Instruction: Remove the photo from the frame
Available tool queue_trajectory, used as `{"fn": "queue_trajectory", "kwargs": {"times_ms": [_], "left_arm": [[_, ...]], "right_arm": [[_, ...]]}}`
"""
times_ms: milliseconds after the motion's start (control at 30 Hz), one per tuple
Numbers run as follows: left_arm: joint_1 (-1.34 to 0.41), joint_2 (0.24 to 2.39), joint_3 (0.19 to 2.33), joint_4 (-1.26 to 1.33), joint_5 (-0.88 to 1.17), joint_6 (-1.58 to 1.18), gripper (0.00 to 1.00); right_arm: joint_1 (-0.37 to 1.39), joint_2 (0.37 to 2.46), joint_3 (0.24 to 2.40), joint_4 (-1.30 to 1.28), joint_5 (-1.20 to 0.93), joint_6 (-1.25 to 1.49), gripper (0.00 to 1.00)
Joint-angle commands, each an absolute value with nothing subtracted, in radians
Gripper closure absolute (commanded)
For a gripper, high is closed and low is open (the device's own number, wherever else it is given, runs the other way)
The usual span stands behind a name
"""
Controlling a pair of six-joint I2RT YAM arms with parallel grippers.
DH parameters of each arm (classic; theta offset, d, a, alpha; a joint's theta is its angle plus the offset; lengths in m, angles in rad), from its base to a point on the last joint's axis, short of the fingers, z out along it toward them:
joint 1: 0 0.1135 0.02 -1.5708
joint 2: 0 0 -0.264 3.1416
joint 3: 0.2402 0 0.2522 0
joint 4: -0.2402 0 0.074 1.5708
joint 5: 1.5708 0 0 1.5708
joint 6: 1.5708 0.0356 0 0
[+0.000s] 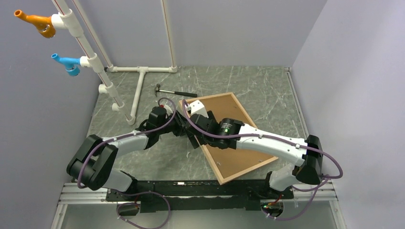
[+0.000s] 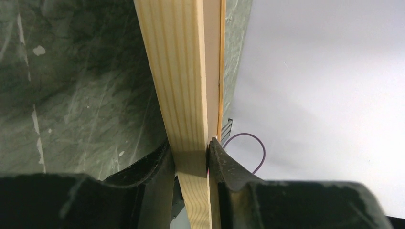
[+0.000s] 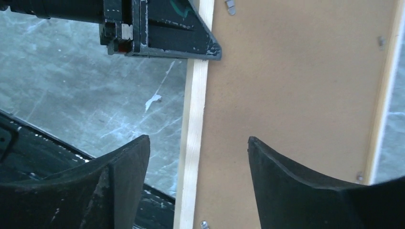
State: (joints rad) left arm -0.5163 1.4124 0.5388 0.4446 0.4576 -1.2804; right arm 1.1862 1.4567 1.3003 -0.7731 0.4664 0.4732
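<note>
Left tool (image 2: 191, 150) pinches the frame (image 2: 176, 71) by its wooden edge. Right tool (image 3: 197, 148), spread, straddles that same edge just nearer the robot's base, desk (image 3: 71, 86) beneath its left finger.

No text, label, brand or number could be read in any view. A green scrawl (image 3: 177, 9) on the left gripper (image 3: 210, 51) was cut off by the picture's edge and illegible, and a small white patch (image 3: 126, 32) on it was too small to read.
</note>
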Motion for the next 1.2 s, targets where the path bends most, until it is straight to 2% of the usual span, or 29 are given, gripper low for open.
{"fn": "queue_trajectory", "kwargs": {"times_ms": [0,267,433,833,1167], "left_arm": [[-0.543,1.358,0.638,0.369,0.472,-1.297,1.00],[-0.560,1.356,0.713,0.306,0.503,-1.341,1.00],[-0.560,1.347,0.742,0.254,0.504,-1.355,1.00],[-0.561,1.356,0.733,0.283,0.546,-1.419,1.00],[-0.561,1.372,0.727,0.269,0.554,-1.452,1.00]], "right_arm": [[1.190,1.503,1.411,-0.998,0.548,0.466,0.20],[1.229,1.580,1.486,-1.083,0.585,0.496,0.18],[1.252,1.670,1.524,-1.146,0.664,0.537,0.26],[1.278,1.809,1.537,-1.230,0.837,0.647,0.31],[1.278,1.887,1.546,-1.298,0.919,0.725,0.42]]}}
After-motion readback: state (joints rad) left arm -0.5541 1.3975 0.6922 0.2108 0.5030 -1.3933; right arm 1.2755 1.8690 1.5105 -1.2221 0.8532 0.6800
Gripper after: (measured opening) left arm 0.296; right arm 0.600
